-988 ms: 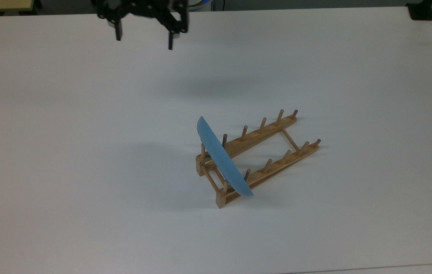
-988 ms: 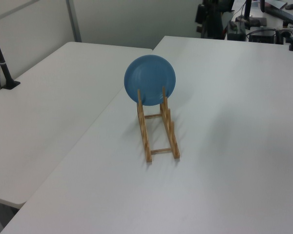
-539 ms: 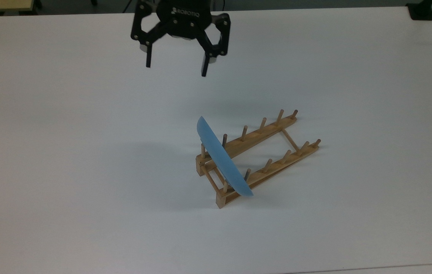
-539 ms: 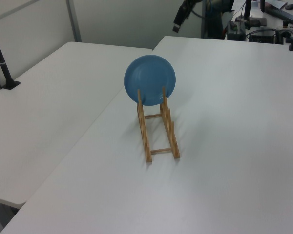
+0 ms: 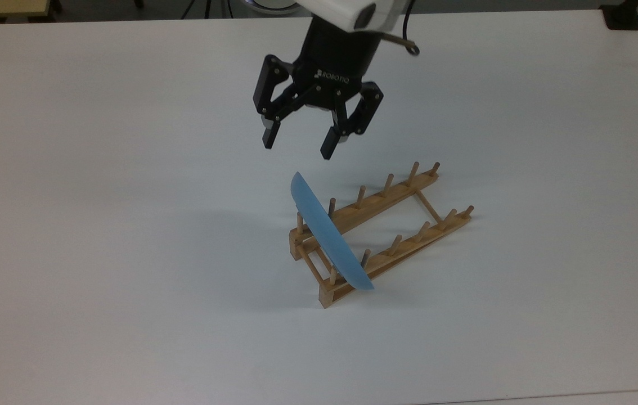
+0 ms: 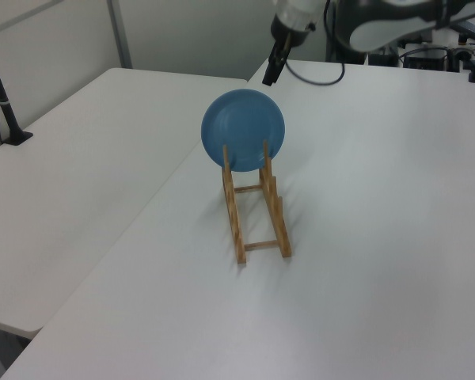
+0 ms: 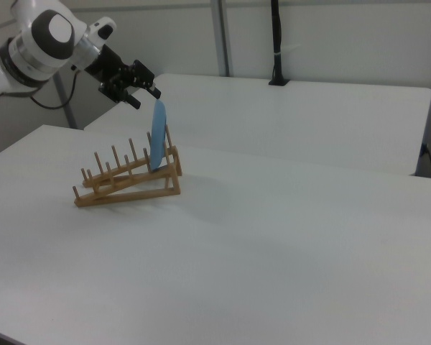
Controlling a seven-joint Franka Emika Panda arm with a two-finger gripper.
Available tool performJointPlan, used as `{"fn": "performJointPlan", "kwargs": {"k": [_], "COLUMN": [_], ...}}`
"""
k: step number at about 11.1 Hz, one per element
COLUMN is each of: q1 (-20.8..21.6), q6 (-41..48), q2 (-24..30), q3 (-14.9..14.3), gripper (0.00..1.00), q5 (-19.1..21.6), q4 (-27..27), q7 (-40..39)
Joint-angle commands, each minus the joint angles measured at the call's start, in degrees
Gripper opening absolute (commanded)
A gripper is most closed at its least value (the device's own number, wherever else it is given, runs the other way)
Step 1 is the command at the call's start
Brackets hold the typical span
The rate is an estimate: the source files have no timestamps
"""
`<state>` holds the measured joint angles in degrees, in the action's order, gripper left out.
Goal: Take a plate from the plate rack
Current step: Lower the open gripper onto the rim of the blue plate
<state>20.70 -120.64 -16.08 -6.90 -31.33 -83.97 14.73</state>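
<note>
With the claw (image 5: 297,147) spread wide, empty, above the plate (image 5: 327,235) standing on edge at the rack's (image 5: 392,225) near end, it should probably straddle the top rim squarely, then lift straight up off the pegs.

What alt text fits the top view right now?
A black gripper with open fingers hangs above a white table, short of a light-blue plate standing on edge at one end of a wooden plate rack.
</note>
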Motion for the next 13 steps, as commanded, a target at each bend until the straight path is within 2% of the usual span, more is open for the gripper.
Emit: {"fn": "performJointPlan", "kwargs": {"k": [1,2,5,7,10,11,13], "q1": [0.6,0.7,1.4,1.4,1.4,1.4,1.3], "q6": [-3.7,-3.8,-3.8,-3.8,-3.8,-3.8,-3.8], "q2": [-3.9,-5.4,-7.4,-7.4,-7.4,-7.4,-7.3], "q3": [-0.2,-0.1,-0.1,0.7,0.8,0.8,0.8], "gripper": [0.73,0.71,0.66,0.55,0.36,0.34,0.24], "q5": [-7.7,-8.9,-8.8,-8.8,-8.7,-8.8,-8.8], "q4": [1.1,1.8,2.7,2.8,2.7,2.7,2.7], "q7": [8.4,9.1,11.8,15.1,15.2,15.2,15.2]}}
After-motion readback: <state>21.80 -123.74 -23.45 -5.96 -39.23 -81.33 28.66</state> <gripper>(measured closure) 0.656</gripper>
